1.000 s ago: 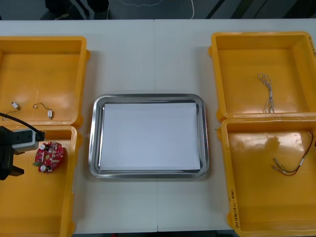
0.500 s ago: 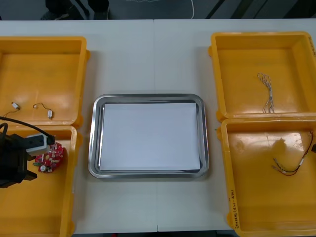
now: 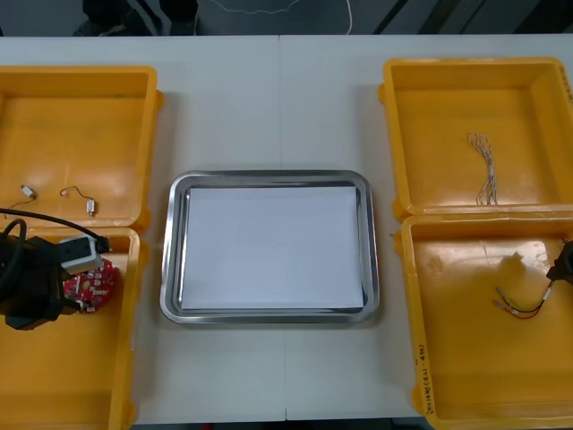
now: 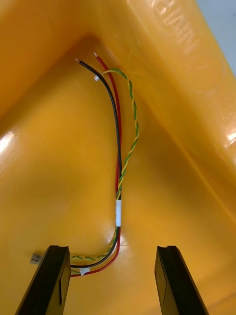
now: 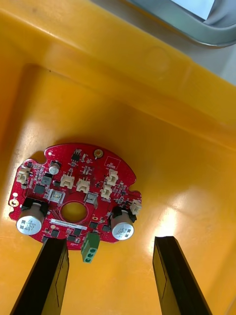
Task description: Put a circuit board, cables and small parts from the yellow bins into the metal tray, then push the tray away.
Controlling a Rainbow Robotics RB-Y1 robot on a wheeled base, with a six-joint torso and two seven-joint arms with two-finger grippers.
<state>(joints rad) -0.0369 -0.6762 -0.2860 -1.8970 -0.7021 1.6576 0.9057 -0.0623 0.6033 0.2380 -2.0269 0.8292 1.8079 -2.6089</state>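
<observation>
**Grasp Hazards: Both Grippers Over the Near Bins**

The light table (image 3: 277, 107) carries yellow bins at both sides.

1. Left near bin (image 3: 54, 385): the left gripper (image 5: 112, 278) hangs with its jaws released above the circuit board (image 5: 76, 197), which lies flat on the bin floor. The board sits off-centre, nearer one finger. Hazard: that finger may land on a raised component, so the board tips or slides instead of seating.
2. Centre: the metal tray (image 3: 170, 260) holds nothing yet.
3. Right near bin (image 3: 474, 385): the right gripper (image 4: 112, 280) is spread open over the red and yellow cable (image 4: 119, 162). The cable's lower bend runs toward one finger. Hazard: on closing, the thin strands may slip out, or only one may be caught.
</observation>
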